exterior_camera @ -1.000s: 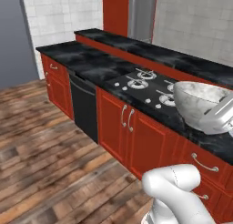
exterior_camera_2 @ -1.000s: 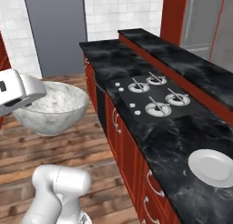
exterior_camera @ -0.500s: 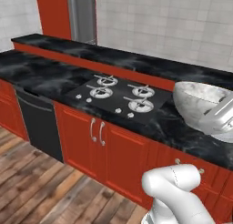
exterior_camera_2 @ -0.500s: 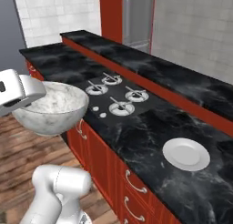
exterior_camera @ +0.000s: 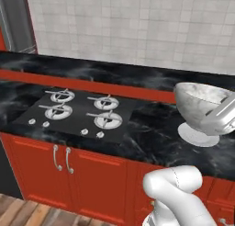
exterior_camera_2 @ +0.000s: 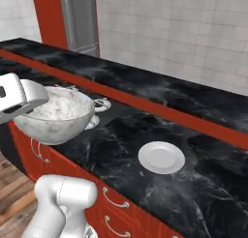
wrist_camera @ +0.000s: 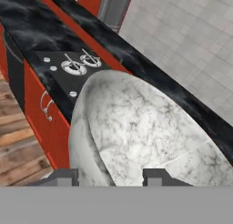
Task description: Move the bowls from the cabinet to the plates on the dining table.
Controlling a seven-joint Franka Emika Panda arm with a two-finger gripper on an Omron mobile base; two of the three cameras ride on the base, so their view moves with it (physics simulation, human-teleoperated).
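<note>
Carrying the white marbled bowl (exterior_camera_2: 53,117) over to the plate (exterior_camera_2: 161,157) is the job in hand, as I judge it, and doing it well means keeping the bowl level, bringing its foot squarely above the plate, then lowering straight down before letting go. A release from height or off-centre could tip the bowl or skid the plate across the black marble desk (exterior_camera_2: 203,193).

From the hand view, the tool (wrist_camera: 110,175) has its two fingertips either side of the bowl's near rim, one inside the wall and one outside, so it is pinching the rim rather than standing free. The bowl hangs forward from the tool, mouth up, clear of the desk.

From the right base view, the bowl sits in the air above the desk's front edge, with the plate well apart from it, further along the desk past the stovetop (exterior_camera: 78,115). From the left base view the bowl seems to overlap the plate (exterior_camera: 198,134), but that looks like line of sight only.
</note>
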